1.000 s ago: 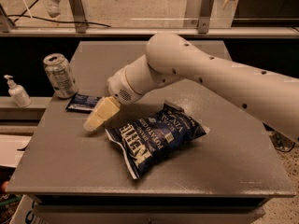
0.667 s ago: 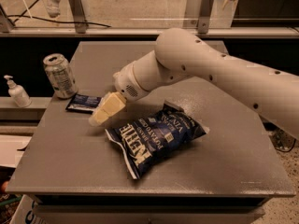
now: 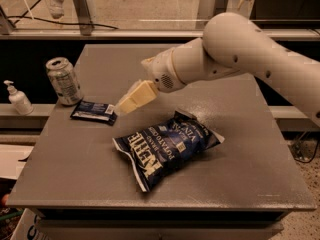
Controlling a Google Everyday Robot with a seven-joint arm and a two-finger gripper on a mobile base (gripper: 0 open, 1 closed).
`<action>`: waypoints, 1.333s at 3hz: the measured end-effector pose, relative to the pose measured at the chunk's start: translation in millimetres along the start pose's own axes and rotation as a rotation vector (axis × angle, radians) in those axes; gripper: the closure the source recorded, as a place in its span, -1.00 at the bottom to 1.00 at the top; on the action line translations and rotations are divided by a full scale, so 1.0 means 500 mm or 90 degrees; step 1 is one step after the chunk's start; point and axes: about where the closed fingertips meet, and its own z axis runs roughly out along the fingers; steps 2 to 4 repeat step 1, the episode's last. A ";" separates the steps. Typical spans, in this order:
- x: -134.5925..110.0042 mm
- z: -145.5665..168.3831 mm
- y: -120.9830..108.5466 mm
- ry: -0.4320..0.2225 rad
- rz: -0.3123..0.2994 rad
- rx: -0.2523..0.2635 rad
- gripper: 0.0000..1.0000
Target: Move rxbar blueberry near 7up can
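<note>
Three packaged things lie on the table [image 3: 240, 169], and only one gives me a word I can read: the big blue chip bag [image 3: 167, 146] carries "KETTLE" in large pale letters, turned upside down to the camera, with smaller lines beneath that I cannot make out. The can [image 3: 63, 81] is silvery grey with dark fine print on its side, none of it legible, and its pull-tab top faces up. The bar [image 3: 93, 111] is a small flat dark blue wrapper with pale label patches whose wording I cannot read.

The table is plain matte grey with a square edge. Behind the can, past the far edge of the table, run metal posts and glass, with a pale floor and a dark cable beyond. Left of the can, off the table on a lower ledge, stands a small white pump bottle [image 3: 19, 99].

The bar lies flat just in front of the can and a little to its right, near it but not touching. My gripper [image 3: 122, 107] hangs low to the right of the can, its cream tip just beside the bar's right end, with my white arm [image 3: 240, 44] reaching in from the right. The gripper is open. The chip bag sits well to the can's right and nearer the front.
</note>
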 end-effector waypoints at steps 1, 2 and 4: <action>-0.001 -0.009 -0.004 -0.004 0.001 0.004 -1.00; -0.001 -0.009 -0.004 -0.004 0.001 0.004 -1.00; -0.001 -0.009 -0.004 -0.004 0.001 0.004 -1.00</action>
